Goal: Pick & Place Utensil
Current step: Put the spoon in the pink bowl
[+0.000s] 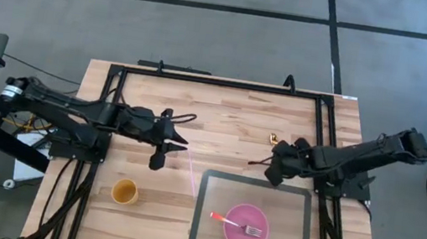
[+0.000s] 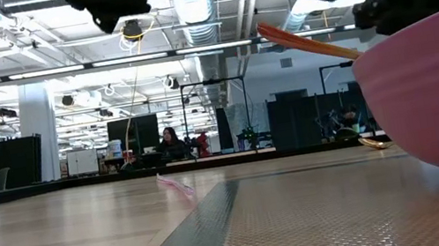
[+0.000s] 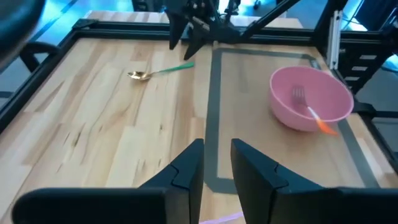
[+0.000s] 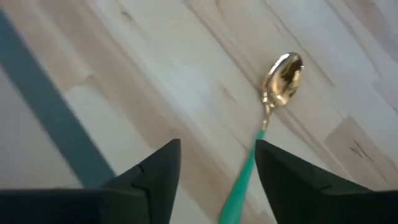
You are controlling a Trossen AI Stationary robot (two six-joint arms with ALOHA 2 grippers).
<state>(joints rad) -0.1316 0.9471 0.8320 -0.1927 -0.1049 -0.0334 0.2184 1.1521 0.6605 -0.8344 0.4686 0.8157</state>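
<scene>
A gold spoon (image 4: 283, 78) with a green handle lies flat on the wooden table; it also shows in the left wrist view (image 3: 158, 71) and the high view (image 1: 274, 135). My right gripper (image 4: 217, 149) hovers open just over the handle's free end, one finger on each side. A pink bowl (image 1: 246, 226) stands on a grey mat (image 1: 203, 220) and holds a fork with an orange handle (image 3: 320, 121). A thin pink utensil (image 1: 192, 167) lies on the wood beside the mat. My left gripper (image 3: 216, 163) is open, raised over the table's left middle, near that pink utensil.
A yellow cup (image 1: 124, 192) stands near the table's near left corner. A black frame (image 1: 219, 81) runs along the table's far edge and sides. Bare wood lies between the two grippers and left of the mat. In the low view a person (image 2: 171, 140) sits far behind the table.
</scene>
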